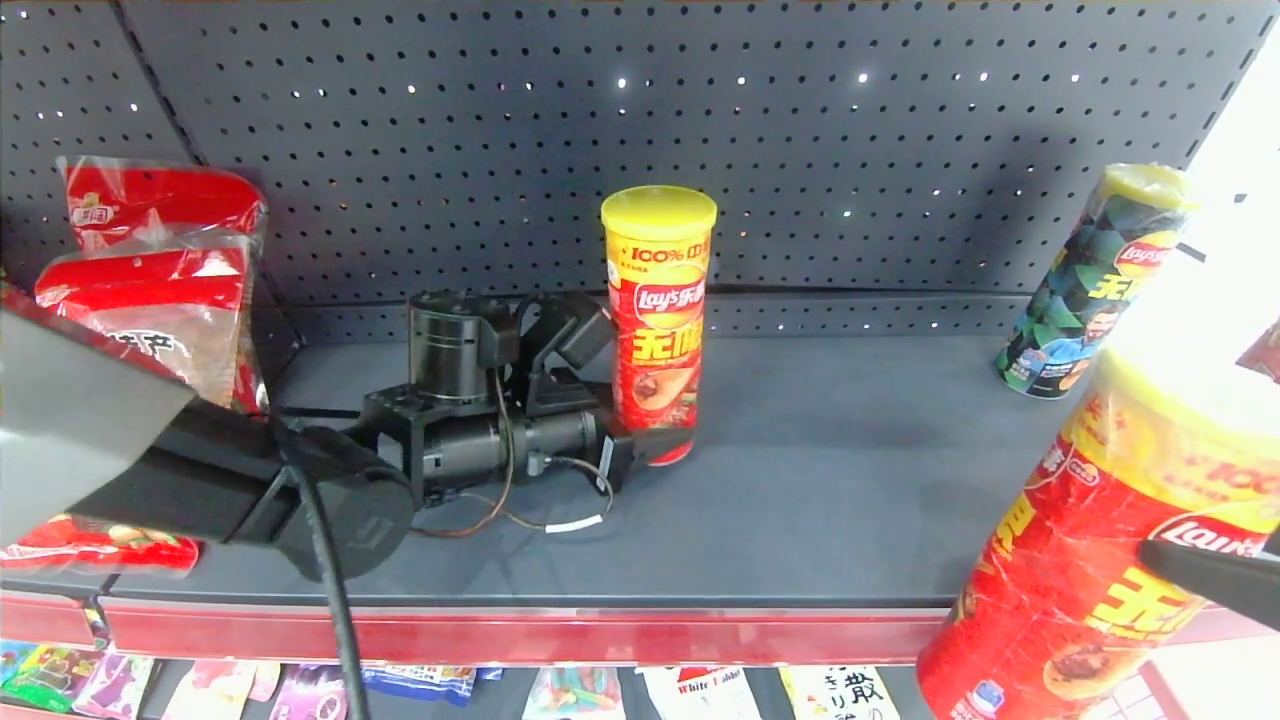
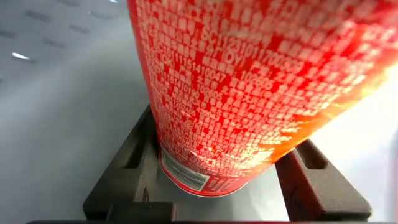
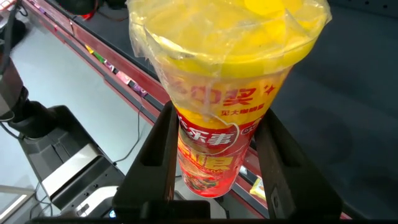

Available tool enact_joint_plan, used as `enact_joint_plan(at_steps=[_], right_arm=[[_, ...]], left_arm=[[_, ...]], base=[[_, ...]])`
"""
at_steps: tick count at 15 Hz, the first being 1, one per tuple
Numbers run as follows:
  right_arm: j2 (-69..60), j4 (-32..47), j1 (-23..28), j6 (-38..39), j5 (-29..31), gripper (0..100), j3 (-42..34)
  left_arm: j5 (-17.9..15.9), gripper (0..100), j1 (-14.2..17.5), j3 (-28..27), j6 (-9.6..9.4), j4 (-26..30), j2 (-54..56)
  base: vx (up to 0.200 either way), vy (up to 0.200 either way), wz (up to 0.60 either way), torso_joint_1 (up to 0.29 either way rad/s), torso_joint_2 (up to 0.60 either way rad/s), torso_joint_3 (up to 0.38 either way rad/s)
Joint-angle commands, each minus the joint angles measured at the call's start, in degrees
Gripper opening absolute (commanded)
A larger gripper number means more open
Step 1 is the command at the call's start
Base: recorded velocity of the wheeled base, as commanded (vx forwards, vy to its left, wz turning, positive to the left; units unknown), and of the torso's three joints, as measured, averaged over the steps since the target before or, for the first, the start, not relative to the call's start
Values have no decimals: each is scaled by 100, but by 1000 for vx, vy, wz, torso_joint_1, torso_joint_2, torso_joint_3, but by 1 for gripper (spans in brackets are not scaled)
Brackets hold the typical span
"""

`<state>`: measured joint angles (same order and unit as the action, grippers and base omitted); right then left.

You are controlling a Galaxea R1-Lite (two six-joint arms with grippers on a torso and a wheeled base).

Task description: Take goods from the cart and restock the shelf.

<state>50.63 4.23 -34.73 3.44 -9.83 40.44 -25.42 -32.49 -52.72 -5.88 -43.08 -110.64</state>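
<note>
Pegboard-backed shelf [image 1: 800, 500]: upright can [image 1: 657, 320] clamped low at centre by left gripper [image 2: 217, 143] jaws. Tilted can [image 1: 1090, 560] gripped in right gripper [image 3: 217, 118] jaws, near right.

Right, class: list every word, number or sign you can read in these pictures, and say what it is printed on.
"100%": top of the upright red can on the shelf.
Brand logos on it, the dark can and the held red can in the right gripper: not quoted.
Fine white print on the upright can's back: blurred.
Red bags, lower packets: too small.
</note>
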Motion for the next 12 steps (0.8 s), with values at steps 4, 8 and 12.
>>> enact_joint_plan(at_steps=[4,8,12], right_arm=[[35,-1,-7,-1,-2,0,17],[35,-1,1,-1,-2,0,43],[35,-10,1,-1,7,0,78]], left_arm=[[37,0,-531,1423,69,19,1282],[54,0,-873,1686,78,37,1379],[54,0,-873,1774,78,37,1194]], base=[[0,0,0,0,0,0],[0,0,0,0,0,0],[0,0,0,0,0,0]])
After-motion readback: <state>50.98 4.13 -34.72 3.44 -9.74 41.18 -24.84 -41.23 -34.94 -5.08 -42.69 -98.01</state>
